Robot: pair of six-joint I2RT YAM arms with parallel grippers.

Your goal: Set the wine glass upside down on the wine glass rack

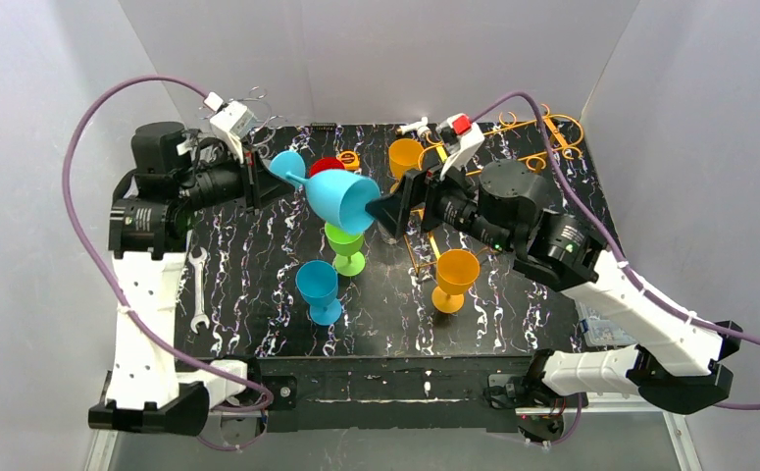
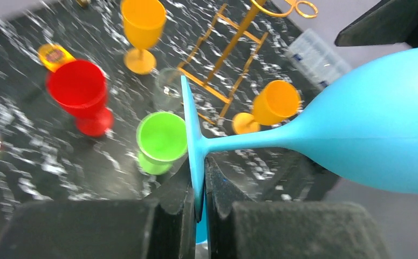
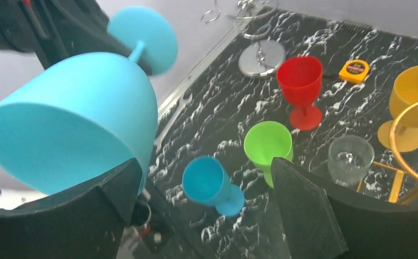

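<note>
Item: wine glass (image 1: 341,196), large, pale blue, opaque. It is in the air above the middle of the worktop (image 1: 258,324), lying on its side with the stem level and the mouth towards the right arm. Holder: left claw (image 2: 198,183), pressed together on the edge of the round foot and pinching it like a coin. This grip probably leaves the bowl and stem free, so that the glass can be tipped mouth-down and hung by the foot. Right claw (image 3: 204,172): spread wide and gripping nothing. One finger is just beside the bowl's rim; whether it touches cannot be told. Destination: gold wire rack (image 1: 550,132), at the far right of the worktop and partly behind the right arm, well apart from the glass and not yet reached. Also on the worktop, all upright: red goblet (image 3: 301,81), green goblet (image 1: 344,240), small blue goblet (image 1: 317,285), two orange goblets (image 1: 454,275), one clear tumbler (image 3: 349,156). Sundries: wrench (image 1: 199,289) near the left edge, yellow tape measure (image 3: 353,68) at the back. Markings: the tape measure carries a label, too small to read; no other writing or brand can be made out.
</note>
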